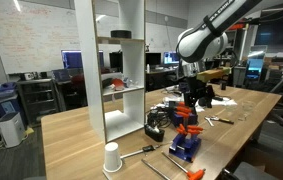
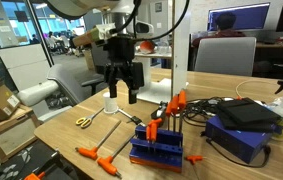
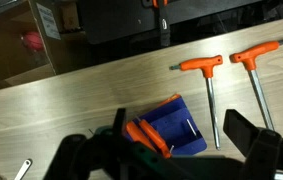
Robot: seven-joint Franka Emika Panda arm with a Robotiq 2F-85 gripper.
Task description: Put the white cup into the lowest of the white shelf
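The white cup (image 1: 112, 157) stands upside down on the wooden table, near its front edge in front of the white shelf (image 1: 89, 70). It also shows in an exterior view (image 2: 110, 103), just behind the gripper. The shelf's side panel (image 2: 189, 60) stands upright there. My gripper (image 1: 191, 97) (image 2: 121, 90) hangs open and empty above the table, off to the side of the cup. In the wrist view the open gripper (image 3: 171, 150) is over a blue tool rack (image 3: 171, 128) holding orange-handled tools. The cup is out of the wrist view.
The blue rack (image 2: 157, 150) (image 1: 186, 143) stands beside the gripper. Orange T-handle tools (image 3: 209, 70) and scissors (image 2: 84, 121) lie on the table. A black round object (image 1: 120, 34) sits on an upper shelf board. A dark box and cables (image 2: 243, 118) lie further along.
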